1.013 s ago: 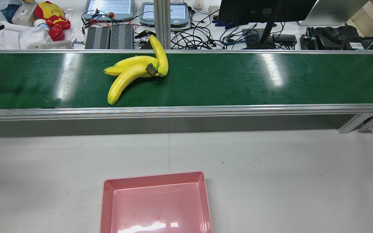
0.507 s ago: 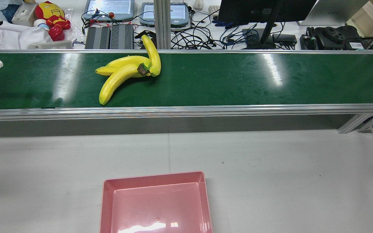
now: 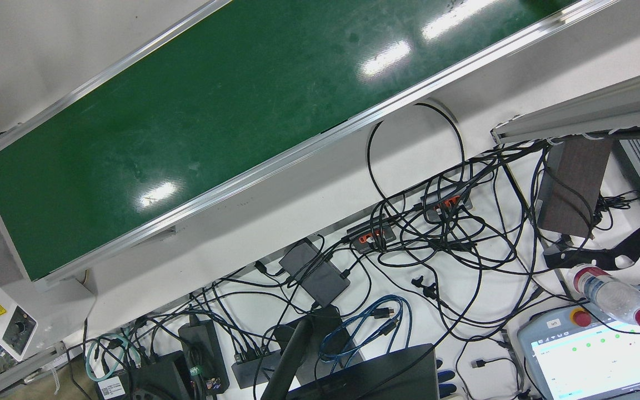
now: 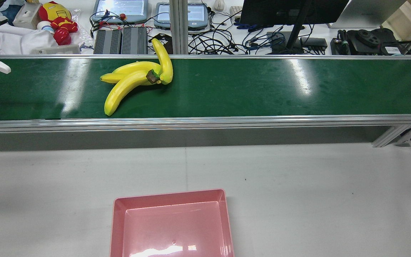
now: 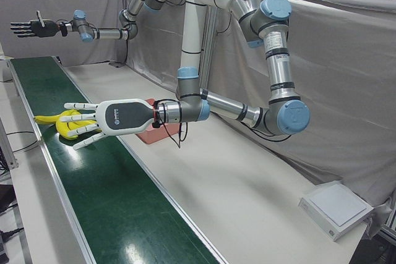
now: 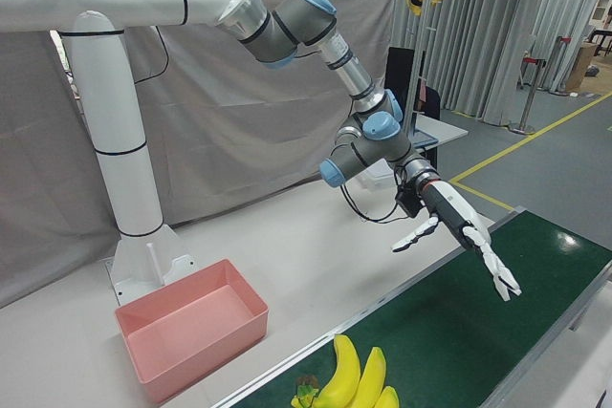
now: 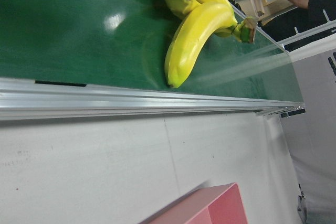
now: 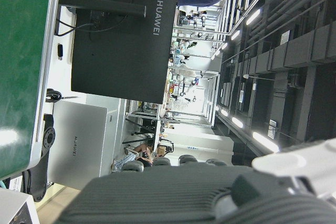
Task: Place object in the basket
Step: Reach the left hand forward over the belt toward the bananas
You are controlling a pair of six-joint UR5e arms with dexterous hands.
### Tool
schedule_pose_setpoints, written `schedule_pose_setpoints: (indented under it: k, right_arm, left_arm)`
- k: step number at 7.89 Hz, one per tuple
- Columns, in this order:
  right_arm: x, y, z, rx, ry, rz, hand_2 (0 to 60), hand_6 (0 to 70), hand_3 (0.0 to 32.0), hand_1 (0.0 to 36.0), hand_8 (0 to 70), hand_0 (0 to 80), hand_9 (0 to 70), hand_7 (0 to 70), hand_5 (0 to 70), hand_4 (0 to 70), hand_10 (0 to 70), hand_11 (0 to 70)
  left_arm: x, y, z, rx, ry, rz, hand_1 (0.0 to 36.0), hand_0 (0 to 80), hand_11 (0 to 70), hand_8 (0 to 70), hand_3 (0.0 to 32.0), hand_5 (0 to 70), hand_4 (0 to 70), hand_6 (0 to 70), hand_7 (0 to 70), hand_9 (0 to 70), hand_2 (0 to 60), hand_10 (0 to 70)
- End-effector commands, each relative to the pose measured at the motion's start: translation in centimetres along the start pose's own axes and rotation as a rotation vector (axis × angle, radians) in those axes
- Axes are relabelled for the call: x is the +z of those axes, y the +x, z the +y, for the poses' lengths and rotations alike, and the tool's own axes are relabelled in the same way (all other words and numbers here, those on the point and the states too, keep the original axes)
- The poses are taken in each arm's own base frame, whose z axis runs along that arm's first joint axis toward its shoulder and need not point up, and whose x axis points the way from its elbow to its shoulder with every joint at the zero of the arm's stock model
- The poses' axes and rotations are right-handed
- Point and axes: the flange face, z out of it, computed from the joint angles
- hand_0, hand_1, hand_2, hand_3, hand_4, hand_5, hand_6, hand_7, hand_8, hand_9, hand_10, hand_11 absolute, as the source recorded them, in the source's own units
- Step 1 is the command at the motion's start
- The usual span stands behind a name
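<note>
Hovering your left hand point(image 5: 117, 117) beside the banana bunch point(image 4: 134, 77) on the conveyor belt point(image 4: 262, 89), fingers point(image 5: 83, 106) spread and empty, right hand point(image 5: 37, 28) likewise open, pink basket point(image 4: 171, 225) empty.

Walls: we see grey fabric curtains point(image 5: 346, 60) behind the station.
Floor: grey concrete with a yellow painted line point(image 6: 521, 145).
Furniture: a white tabletop point(image 4: 298, 185); a black Huawei monitor point(image 8: 126, 35).
Light: long ceiling strip lamps point(image 8: 268, 141).
</note>
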Motion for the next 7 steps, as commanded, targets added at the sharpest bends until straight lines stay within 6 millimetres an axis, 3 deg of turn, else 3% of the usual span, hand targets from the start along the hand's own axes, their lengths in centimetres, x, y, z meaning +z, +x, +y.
schedule_pose_setpoints:
  k: [1, 2, 4, 7]
  right_arm:
    - [0.0, 0.0, 0.1, 0.000, -0.001, 0.000, 0.0, 0.0, 0.0, 0.0, 0.0, 0.0, 0.0, 0.0, 0.0, 0.0, 0.0, 0.0]
    - [0.0, 0.0, 0.1, 0.000, -0.001, 0.000, 0.0, 0.0, 0.0, 0.0, 0.0, 0.0, 0.0, 0.0, 0.0, 0.0, 0.0, 0.0]
    - [0.0, 0.0, 0.1, 0.000, -0.001, 0.000, 0.0, 0.0, 0.0, 0.0, 0.0, 0.0, 0.0, 0.0, 0.0, 0.0, 0.0, 0.0]
    - [0.0, 0.0, 0.1, 0.000, -0.001, 0.000, 0.0, 0.0, 0.0, 0.0, 0.0, 0.0, 0.0, 0.0, 0.0, 0.0, 0.0, 0.0]
  left_arm:
    - [1.0, -1.7, 2.9, 0.046, -0.023, -0.046, 20.2, 61.9, 5.3, 9.6, 19.6, 14.5, 1.5, 0.0, 6.7, 9.8, 0.0, 1.7]
    - [1.0, -1.6, 2.8, 0.047, -0.006, -0.037, 20.6, 62.1, 5.3, 9.7, 18.6, 14.8, 2.2, 0.0, 6.7, 9.8, 0.0, 1.8]
    - [1.8, -2.1, 5.0, 0.041, -0.017, -0.050, 22.6, 63.9, 5.9, 9.7, 20.6, 14.6, 0.5, 0.0, 6.8, 9.9, 0.0, 2.1]
    - [3.0, -1.9, 7.8, 0.108, 0.014, -0.051, 23.1, 63.2, 5.4, 10.5, 19.6, 15.2, 0.5, 0.0, 7.0, 10.1, 0.4, 1.7]
